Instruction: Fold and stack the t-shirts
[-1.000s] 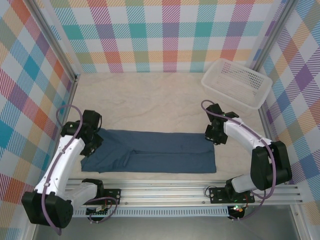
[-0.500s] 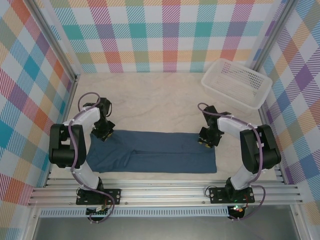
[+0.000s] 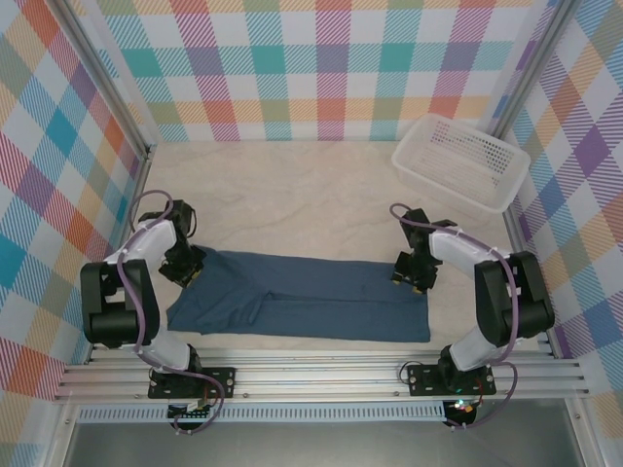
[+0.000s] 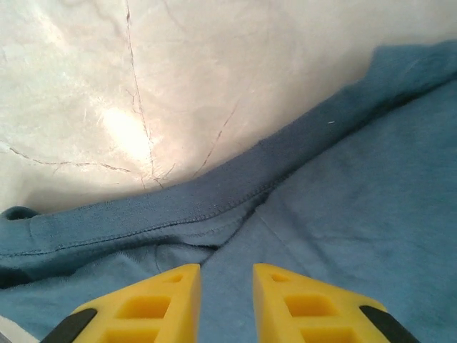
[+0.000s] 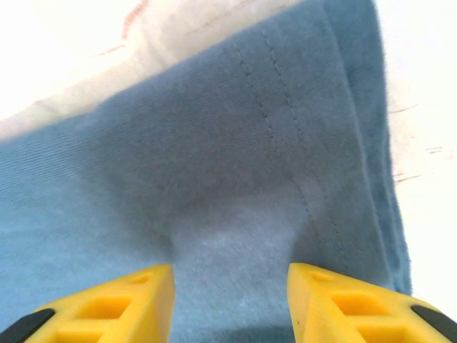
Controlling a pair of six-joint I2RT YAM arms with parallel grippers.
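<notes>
t-shirt (image 3: pixel 311 297), plain denim blue, lying flat as long strip, stitched hems

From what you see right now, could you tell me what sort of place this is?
Probably a robot test cell: plaid walls around a table, and a metal rail at its near edge.

L wrist: 2 fingers (image 4: pixel 143 311) cut at btm; t-shirt (image 4: pixel 343 207) cropped.
</notes>
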